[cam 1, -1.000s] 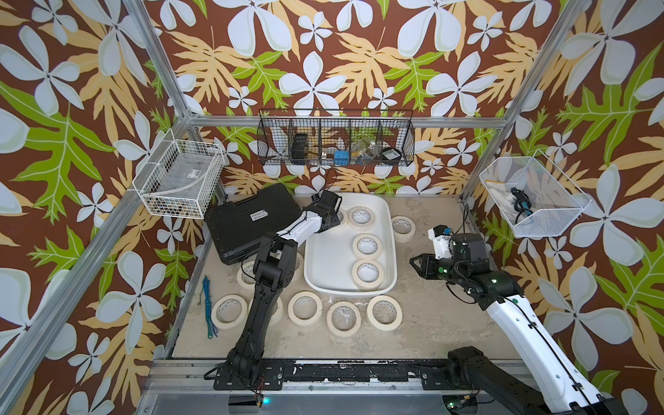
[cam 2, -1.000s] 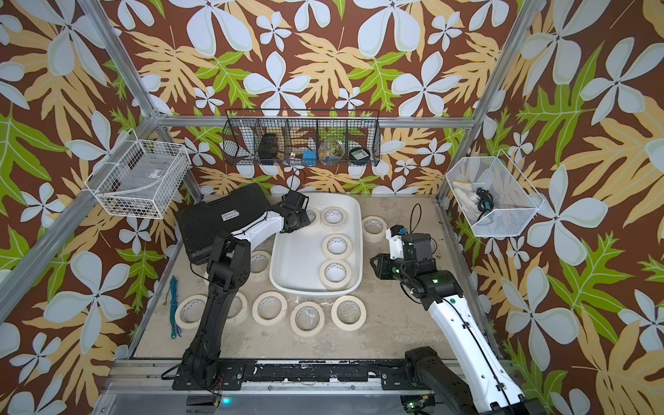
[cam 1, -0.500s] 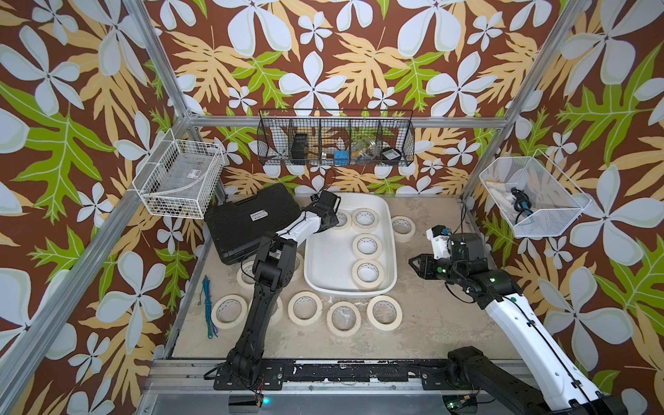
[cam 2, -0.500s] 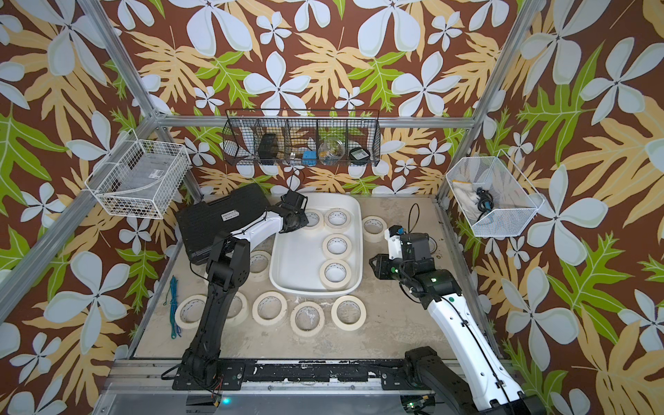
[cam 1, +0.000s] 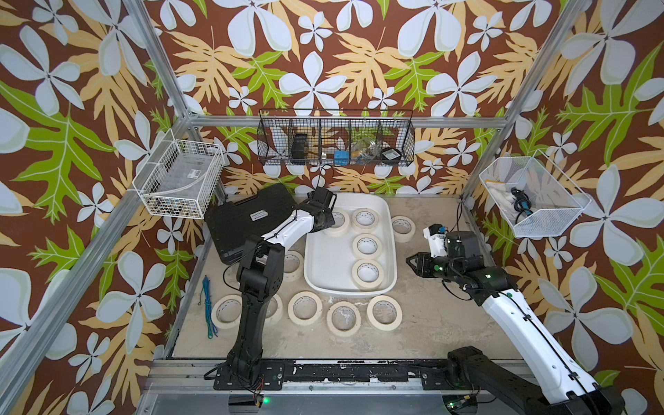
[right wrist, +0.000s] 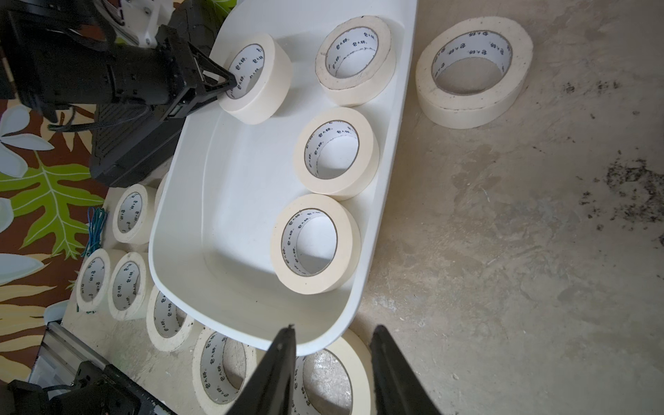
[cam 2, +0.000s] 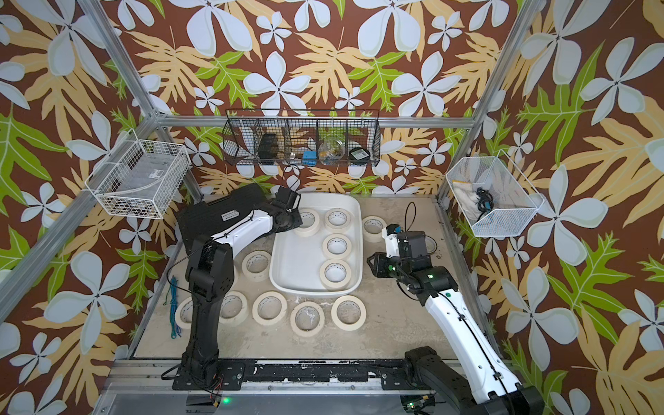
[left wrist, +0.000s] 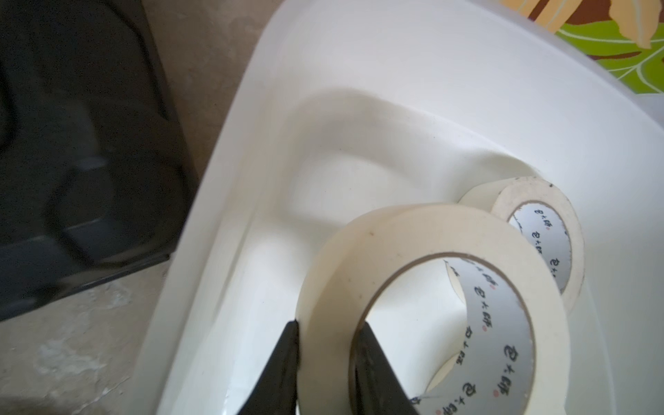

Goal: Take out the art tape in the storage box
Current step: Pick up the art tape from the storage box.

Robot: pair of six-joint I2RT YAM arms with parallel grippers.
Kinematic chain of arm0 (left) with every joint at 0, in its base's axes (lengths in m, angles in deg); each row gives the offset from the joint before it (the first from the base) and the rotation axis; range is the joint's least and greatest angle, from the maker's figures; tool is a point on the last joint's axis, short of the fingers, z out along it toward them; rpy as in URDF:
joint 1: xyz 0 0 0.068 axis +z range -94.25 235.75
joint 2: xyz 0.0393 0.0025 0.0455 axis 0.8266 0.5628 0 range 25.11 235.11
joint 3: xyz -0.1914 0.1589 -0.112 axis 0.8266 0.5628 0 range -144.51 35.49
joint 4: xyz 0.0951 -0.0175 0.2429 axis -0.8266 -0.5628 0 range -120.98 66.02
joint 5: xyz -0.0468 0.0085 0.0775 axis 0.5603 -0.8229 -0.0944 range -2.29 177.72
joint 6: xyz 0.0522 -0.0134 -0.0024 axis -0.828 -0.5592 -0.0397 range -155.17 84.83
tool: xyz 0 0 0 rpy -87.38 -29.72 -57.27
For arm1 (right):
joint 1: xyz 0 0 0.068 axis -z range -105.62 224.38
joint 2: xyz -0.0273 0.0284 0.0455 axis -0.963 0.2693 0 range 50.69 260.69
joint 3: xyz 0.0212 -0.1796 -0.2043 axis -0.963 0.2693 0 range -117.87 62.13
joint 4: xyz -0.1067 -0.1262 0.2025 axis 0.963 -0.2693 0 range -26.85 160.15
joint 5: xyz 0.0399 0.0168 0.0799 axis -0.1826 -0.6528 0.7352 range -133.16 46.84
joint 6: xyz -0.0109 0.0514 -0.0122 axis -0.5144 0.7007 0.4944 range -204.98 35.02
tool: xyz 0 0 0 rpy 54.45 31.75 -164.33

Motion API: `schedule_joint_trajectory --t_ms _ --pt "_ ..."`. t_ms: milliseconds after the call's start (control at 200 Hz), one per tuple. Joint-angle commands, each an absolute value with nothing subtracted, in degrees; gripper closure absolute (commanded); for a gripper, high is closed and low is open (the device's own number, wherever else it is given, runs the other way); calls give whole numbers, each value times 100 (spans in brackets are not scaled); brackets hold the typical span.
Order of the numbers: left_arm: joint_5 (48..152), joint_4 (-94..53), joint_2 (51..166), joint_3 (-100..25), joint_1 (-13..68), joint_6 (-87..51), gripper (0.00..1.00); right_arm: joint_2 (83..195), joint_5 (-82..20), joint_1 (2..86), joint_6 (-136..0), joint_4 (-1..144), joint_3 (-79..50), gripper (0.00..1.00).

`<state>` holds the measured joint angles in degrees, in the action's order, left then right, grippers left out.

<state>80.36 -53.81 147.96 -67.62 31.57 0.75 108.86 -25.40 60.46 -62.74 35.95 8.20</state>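
Note:
The white storage box [cam 1: 313,258] [cam 2: 287,266] lies mid-table and holds several cream art tape rolls. My left gripper [left wrist: 328,334] [cam 1: 328,220] is shut on the roll in the box's far left corner [left wrist: 395,251] [right wrist: 266,82], one finger inside the core and one against the outer wall. Other rolls lie flat in the box [cam 1: 366,246] [cam 1: 367,273] [right wrist: 325,244]. My right gripper [right wrist: 334,330] [cam 1: 411,259] hovers open and empty beside the box's right rim.
More tape rolls lie on the table in front of the box [cam 1: 343,318], to its left [cam 1: 293,260] and far right [cam 1: 403,228]. A black hard case [cam 1: 248,219] sits left of the box. A blue-green cord [cam 1: 207,309] lies front left. Wire baskets hang on the walls [cam 1: 334,143].
The left gripper's jaws have closed onto the wall of the corner roll. The right arm has stayed where it was.

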Motion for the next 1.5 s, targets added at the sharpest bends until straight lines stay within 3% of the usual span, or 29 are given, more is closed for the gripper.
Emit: schedule_joint_trajectory --t_ms 0,560,816,1081,1491 --pt "7896 -5403 14321 -6352 3108 -76 78 11053 -2581 5950 -6213 3848 646 61" --pt "7707 -5521 12187 -4342 1990 117 78 13042 -3178 4838 -6174 4441 -850 58" --pt "7689 -5359 11568 -3745 1844 90 78 13987 -3207 4461 -6348 4636 -1375 57" --pt "7729 -5313 11363 -3444 1831 -17 78 14731 -3255 4068 -6581 4634 -1790 50" --pt "7870 -5333 11405 -3325 1831 -65 78 15271 -3355 3783 -6791 4593 -1978 50"
